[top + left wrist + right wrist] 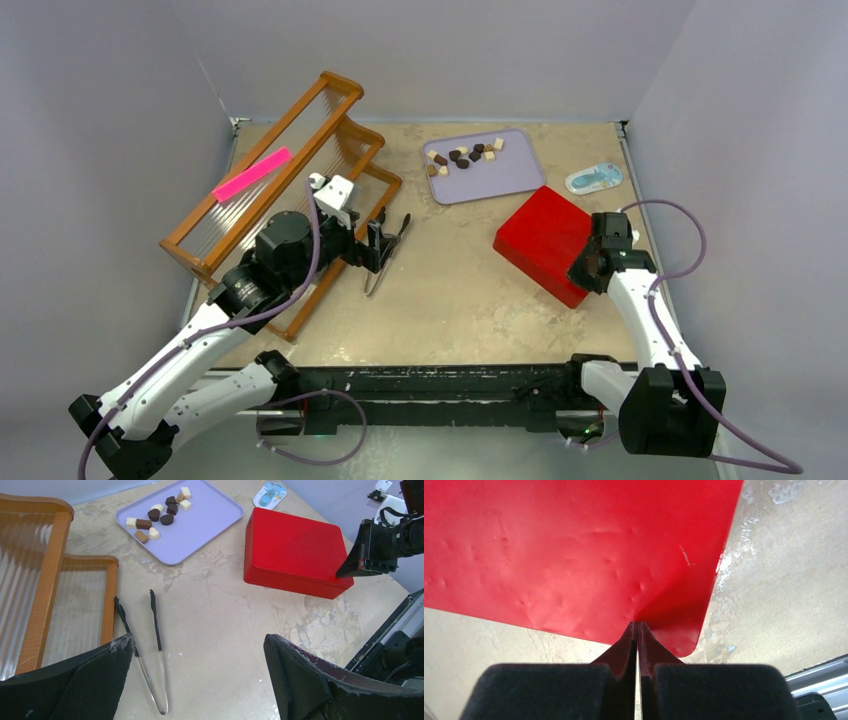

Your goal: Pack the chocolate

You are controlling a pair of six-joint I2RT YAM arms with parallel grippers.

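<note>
Left pincer (199, 645) wide, empty, high above table; chocolate (160, 515) on lilac tray (210, 525) farther out, rightward; left arm nearer; right pincer (637, 630) shut, tips on red box (295, 545)

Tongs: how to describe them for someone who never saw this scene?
Find the big wooden rack at the left. Right beside its lowest step lie the tongs: the only thin metal thing, two black-tipped arms joined in a V.

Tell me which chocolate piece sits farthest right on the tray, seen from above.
The cream square at the cluster's right tip on the purple tray; all other pieces lie left of it.
</note>
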